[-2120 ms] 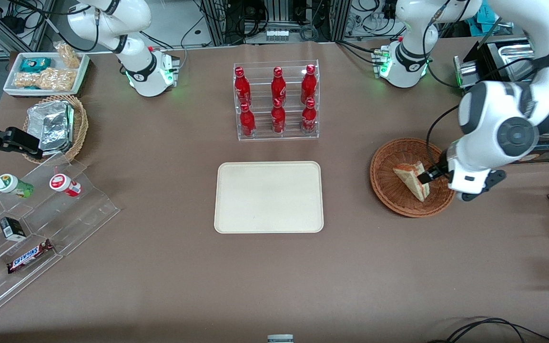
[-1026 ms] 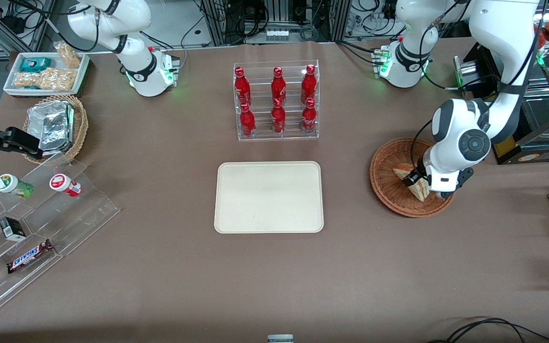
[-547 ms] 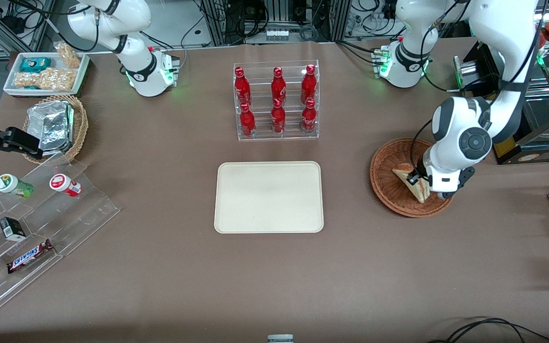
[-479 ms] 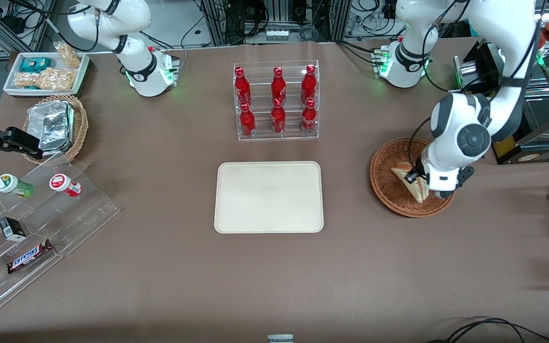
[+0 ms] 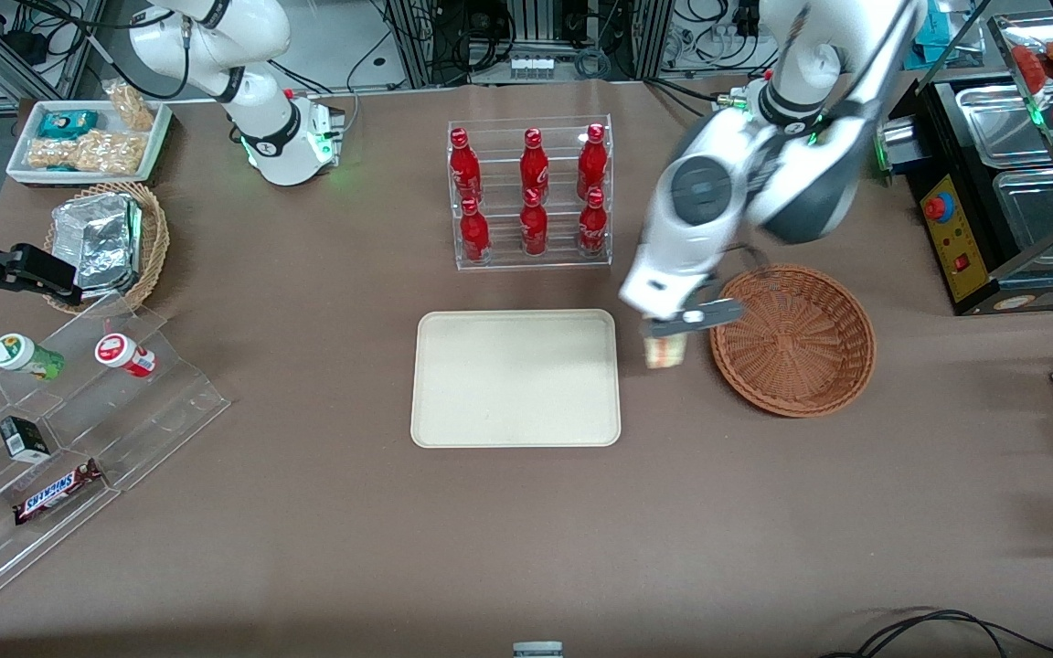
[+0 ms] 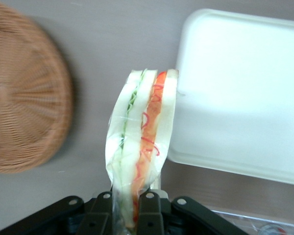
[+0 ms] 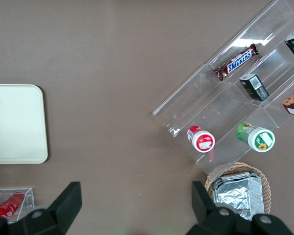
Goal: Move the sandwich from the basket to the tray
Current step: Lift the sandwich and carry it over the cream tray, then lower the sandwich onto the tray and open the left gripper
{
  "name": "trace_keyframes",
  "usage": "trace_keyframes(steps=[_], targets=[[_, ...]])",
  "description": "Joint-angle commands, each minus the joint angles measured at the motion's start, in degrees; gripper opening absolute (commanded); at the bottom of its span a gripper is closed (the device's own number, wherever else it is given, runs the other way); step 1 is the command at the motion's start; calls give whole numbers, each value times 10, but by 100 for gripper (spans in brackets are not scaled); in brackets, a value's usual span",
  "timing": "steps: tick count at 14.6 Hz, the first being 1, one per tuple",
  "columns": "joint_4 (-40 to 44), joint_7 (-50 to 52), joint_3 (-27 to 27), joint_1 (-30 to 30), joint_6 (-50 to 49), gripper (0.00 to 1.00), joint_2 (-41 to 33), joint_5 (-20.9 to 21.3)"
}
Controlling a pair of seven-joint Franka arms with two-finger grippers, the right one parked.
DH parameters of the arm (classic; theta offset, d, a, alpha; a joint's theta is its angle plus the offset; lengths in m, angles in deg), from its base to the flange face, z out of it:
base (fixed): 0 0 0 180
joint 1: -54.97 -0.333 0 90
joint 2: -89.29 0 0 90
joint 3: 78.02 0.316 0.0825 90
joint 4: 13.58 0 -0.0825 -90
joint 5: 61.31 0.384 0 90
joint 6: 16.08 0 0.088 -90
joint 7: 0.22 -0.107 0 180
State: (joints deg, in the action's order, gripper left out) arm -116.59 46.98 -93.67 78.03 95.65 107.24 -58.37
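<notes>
Here the left arm's gripper (image 6: 130, 208) is clenched on the narrow end of the sandwich (image 6: 139, 147), its 2 fingers (image 6: 149, 208) pressing the clear wrap flat from both sides, so the wedge hangs outward from it with the green and red filling layers edge-on. Judging by its look, the sandwich is light, soft and easily crushed, and the film may be slippery, so that gentle pinch suits it. It hangs above the tabletop (image 5: 526, 548), between the emptied basket (image 5: 792, 340) and the tray (image 5: 515, 377), just beside the tray's edge.
</notes>
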Motion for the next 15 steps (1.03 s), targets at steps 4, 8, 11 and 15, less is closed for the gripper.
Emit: trace_keyframes(steps=[4, 8, 11, 15], targets=[[264, 54, 11, 95, -13, 10, 237, 14], [324, 64, 12, 123, -11, 18, 291, 15], [333, 62, 12, 127, -4, 46, 303, 53], [336, 77, 14, 128, -5, 100, 297, 65]])
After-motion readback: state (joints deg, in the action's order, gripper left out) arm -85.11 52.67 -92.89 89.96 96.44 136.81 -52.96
